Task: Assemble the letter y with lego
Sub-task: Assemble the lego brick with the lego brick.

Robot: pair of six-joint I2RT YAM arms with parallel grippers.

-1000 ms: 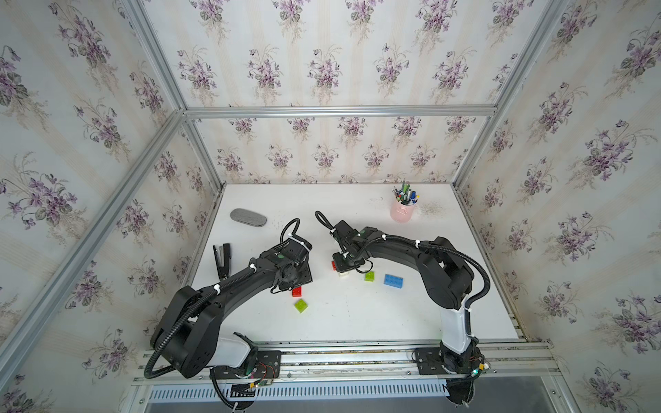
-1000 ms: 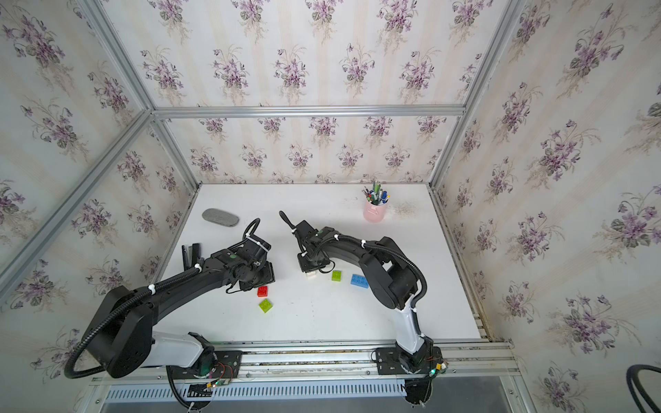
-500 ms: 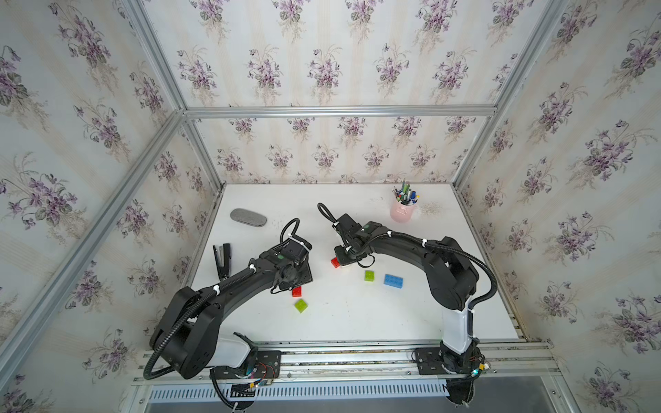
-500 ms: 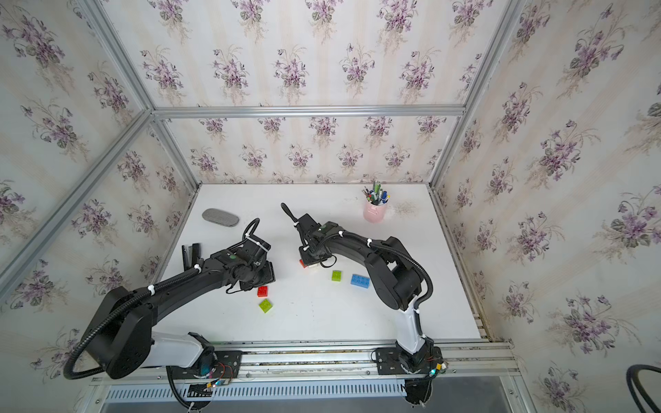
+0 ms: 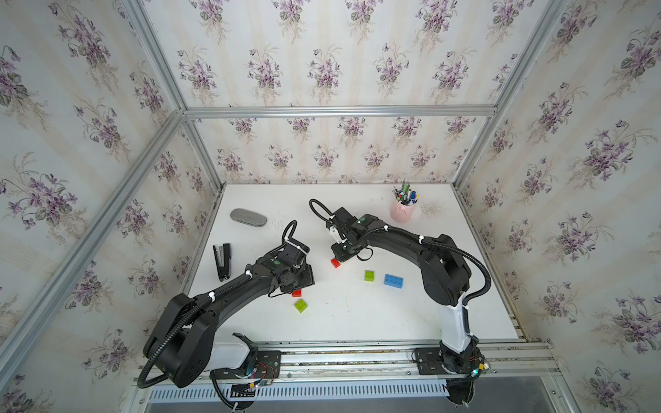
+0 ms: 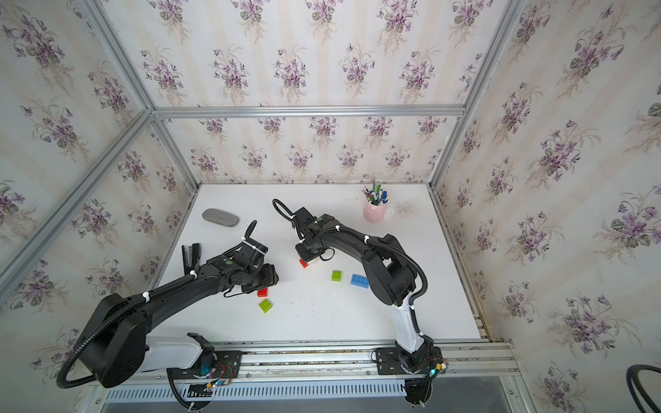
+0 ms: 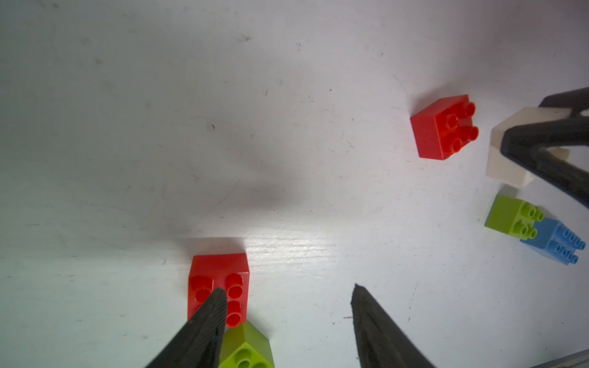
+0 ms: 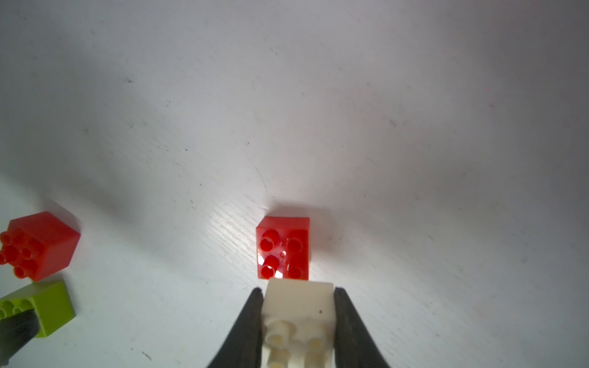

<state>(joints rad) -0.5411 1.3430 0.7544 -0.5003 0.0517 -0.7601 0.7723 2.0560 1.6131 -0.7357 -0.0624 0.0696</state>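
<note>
The right jaws are closed on the white brick (image 8: 298, 306), gripping two opposite sides, just beside a red brick (image 8: 283, 248) on the table (image 5: 357, 321). Nothing is joined yet.

The step in hand appears to be seating white on red. Square the edges, centre over all four studs and press straight down. The loose red brick may skid.

The left jaws stand half open and empty over the second red brick (image 7: 218, 277).

Count: two red, two lime-green, one white, one blue.

In a top view:
- A lime-green brick (image 5: 369, 275) lies at 4 o'clock of the first red.
- The blue brick (image 5: 393, 280) lies at 3 o'clock of that green one.
- The other lime-green brick (image 5: 300, 305) lies at 6 o'clock of the second red.
</note>
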